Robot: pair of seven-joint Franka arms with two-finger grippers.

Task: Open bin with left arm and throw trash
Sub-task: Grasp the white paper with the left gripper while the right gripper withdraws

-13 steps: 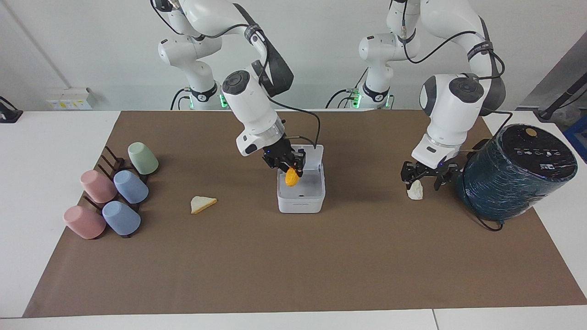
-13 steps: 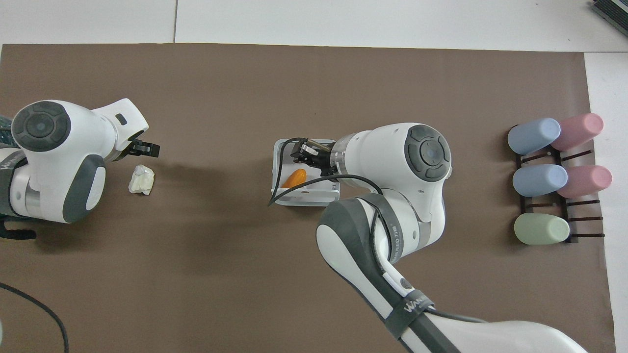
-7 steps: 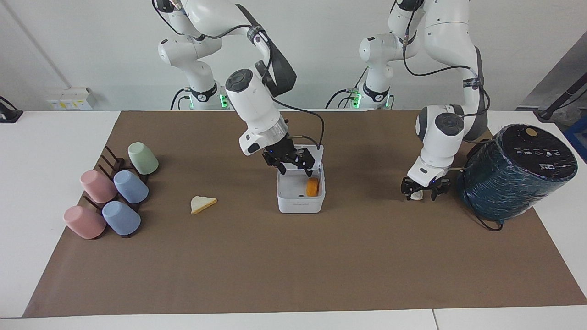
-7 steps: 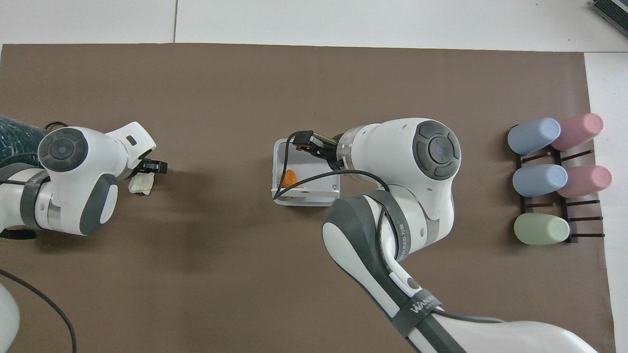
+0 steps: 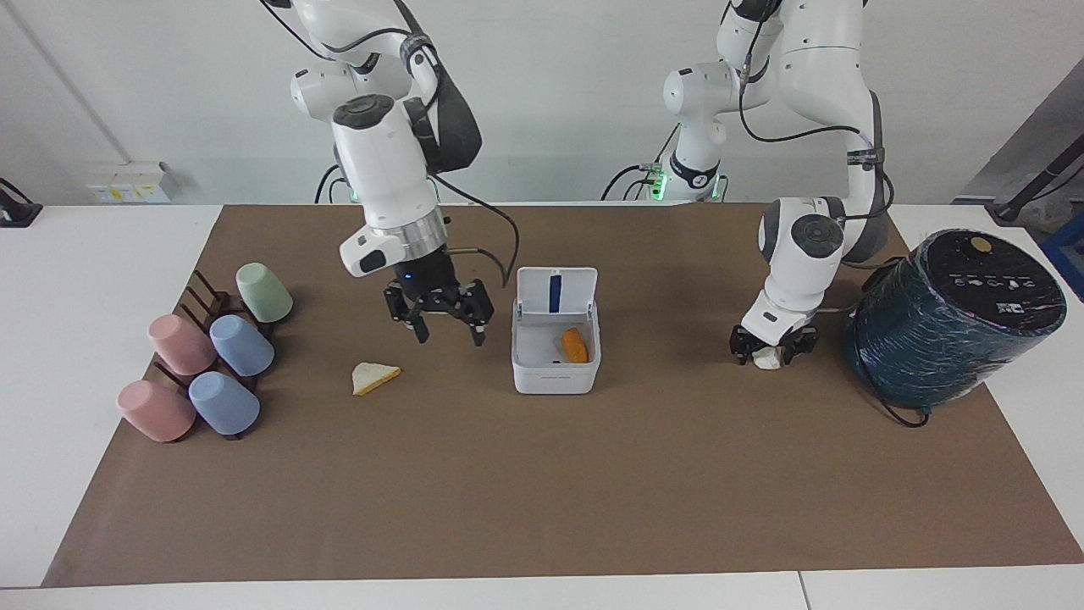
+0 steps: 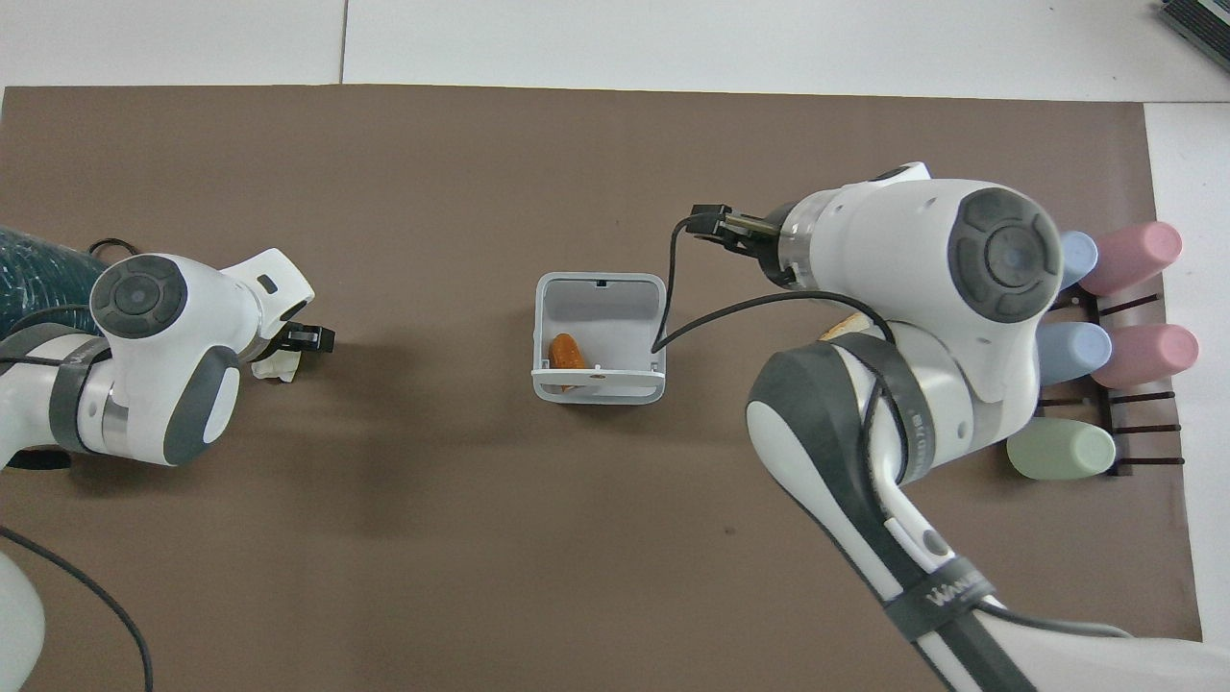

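The small white square plastic bin (image 5: 555, 366) sits mid-mat with its hinged lid (image 5: 556, 292) standing up, and an orange-yellow corn piece (image 5: 575, 345) already lies inside it. Two scraps remain out.

In the facing view, the pale triangular bread wedge (image 5: 373, 377) lies flat on the brown mat (image 5: 542, 491) at about nine o'clock from the bin, toward the right arm's end. Its long axis runs roughly nine to three, with the point toward the bin. The right gripper (image 5: 440, 326) hangs over the mat between wedge and bin, its jaws spread and empty. The wedge is at about eight o'clock from it and lower, so this claw is much the nearer one and probably needs a short sideways drop.

The crumpled white paper wad (image 5: 767, 359) lies at three o'clock from the bin, beside the dark-teal wrapped cylinder (image 5: 948, 318). The left gripper (image 5: 772, 352) is low at the mat, jaws apart on either side of the wad and, as far as shows, not yet clamped.
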